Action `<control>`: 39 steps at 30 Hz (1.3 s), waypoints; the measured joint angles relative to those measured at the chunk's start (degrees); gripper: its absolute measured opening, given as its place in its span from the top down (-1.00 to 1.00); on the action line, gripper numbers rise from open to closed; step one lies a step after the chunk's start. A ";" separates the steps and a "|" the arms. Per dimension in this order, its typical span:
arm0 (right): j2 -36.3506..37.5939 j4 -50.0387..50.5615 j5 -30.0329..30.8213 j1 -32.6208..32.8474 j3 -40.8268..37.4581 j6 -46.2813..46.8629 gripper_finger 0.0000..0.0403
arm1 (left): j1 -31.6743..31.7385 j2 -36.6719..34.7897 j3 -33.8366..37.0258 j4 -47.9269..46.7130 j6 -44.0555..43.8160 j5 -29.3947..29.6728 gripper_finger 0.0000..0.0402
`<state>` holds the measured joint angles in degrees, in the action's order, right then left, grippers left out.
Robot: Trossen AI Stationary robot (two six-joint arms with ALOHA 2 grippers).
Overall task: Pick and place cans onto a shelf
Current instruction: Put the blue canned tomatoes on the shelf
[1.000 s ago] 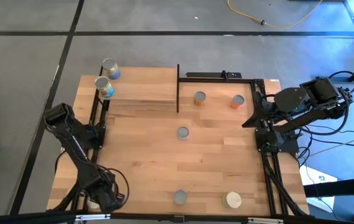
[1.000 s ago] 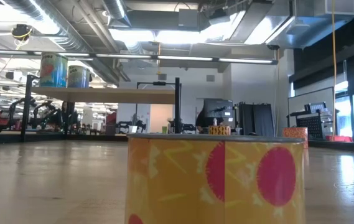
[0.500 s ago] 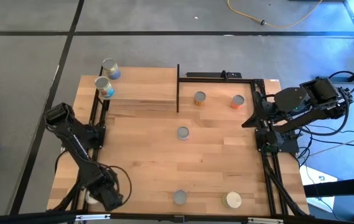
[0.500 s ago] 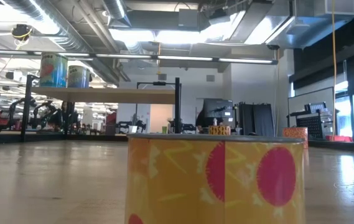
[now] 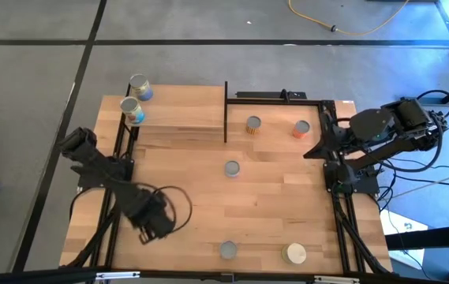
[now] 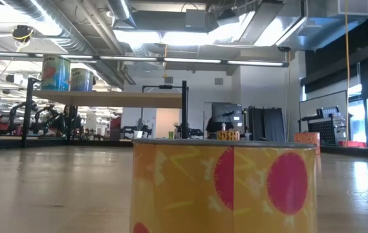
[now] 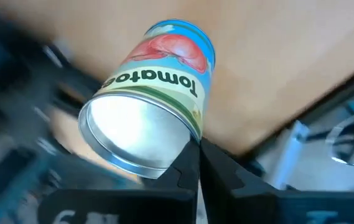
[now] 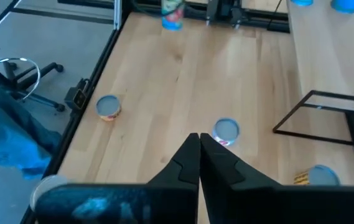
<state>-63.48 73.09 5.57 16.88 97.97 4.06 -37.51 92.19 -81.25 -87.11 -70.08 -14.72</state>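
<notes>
A blue-labelled tomato tin with a bright silver end (image 7: 155, 102) is carried by the left gripper (image 5: 151, 223), nearly upright, its silver end facing the wrist camera and its label to the side. The hold suggests it was taken by its side wall, leaving it nearly upright for setting down. In the left wrist view the tin sits just ahead of the jaws, touching them at its lower rim; the two dark tips appear pressed together beneath it, so whether they truly clamp the tin cannot be told.

The carrying arm hangs over the left front part of the light-wood desk (image 5: 271, 205), well apart from the raised light-wood shelf with black posts (image 5: 181, 118) at the far left. Two blue-labelled tins (image 5: 135, 100) already stand at the shelf's left end; placing there is judged the aim.

Loose tins wait on the desk: an orange one (image 5: 253, 125), a red one (image 5: 301, 128), a grey-topped one (image 5: 231, 168) centrally, another (image 5: 228, 250) at the front, and a cream-topped one (image 5: 295, 253).

The right gripper (image 8: 199, 163) waits at the right edge, jaws clenched and empty.
</notes>
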 joint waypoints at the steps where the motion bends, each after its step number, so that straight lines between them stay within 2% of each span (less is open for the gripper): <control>1: 0.00 -0.32 0.01 0.00 0.00 -0.05 0.96 | 1.60 -0.01 -0.88 -1.65 4.24 1.90 1.00; 5: 0.00 -2.15 0.02 0.02 0.00 -0.08 0.96 | 7.19 -0.03 -2.91 -2.84 23.68 8.30 1.00; 10: -0.02 -3.45 0.05 0.02 0.00 -0.10 0.96 | 12.99 0.58 -3.13 -2.85 43.99 16.50 1.00; 18: -0.04 -4.23 0.04 0.02 0.00 -0.10 0.96 | 20.58 4.96 -3.13 -1.25 66.56 18.81 1.00; 23: -0.04 -4.80 0.04 0.01 0.00 -0.10 0.96 | 22.73 8.72 -3.13 0.90 72.03 20.65 1.00; 39: -0.04 -4.77 0.02 0.02 0.00 -0.10 0.96 | 24.02 12.22 -3.13 8.01 75.16 20.14 1.00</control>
<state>-63.53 68.31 5.58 16.91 97.97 3.97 -13.50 104.41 -84.38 -79.09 5.08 5.41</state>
